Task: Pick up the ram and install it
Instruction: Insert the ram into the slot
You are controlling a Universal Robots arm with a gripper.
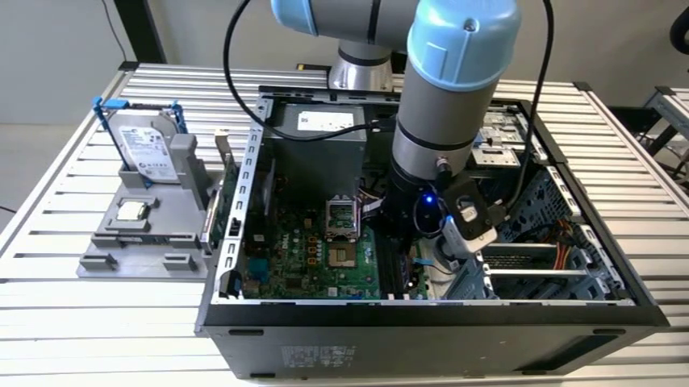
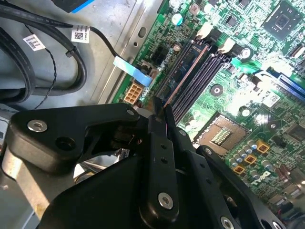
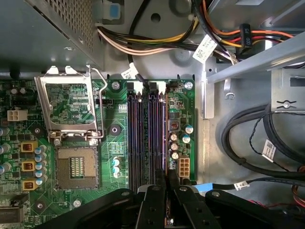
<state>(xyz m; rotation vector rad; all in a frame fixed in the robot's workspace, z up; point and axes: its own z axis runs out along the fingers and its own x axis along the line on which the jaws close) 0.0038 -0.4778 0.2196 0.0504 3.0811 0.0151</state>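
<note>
Motherboard (image 3: 71, 109) green; slots (image 3: 147, 138) black. Gripper (image 2: 159, 112) black; arm (image 1: 457, 48) grey with light-blue caps. Drive (image 1: 145, 145) silver, blue brackets.

A grey tubular robot arm (image 1: 436, 121) with pale-blue joint caps, trailing black cables, carries a black, silver-screwed gripper (image 2: 159, 119).

We counted one hard drive (image 1: 148, 149) and one processor chip (image 1: 131, 211) on the grey stand (image 1: 140, 242), four memory slots (image 3: 147, 138) on the motherboard (image 3: 114, 157), and one open computer case (image 1: 431, 322).
</note>
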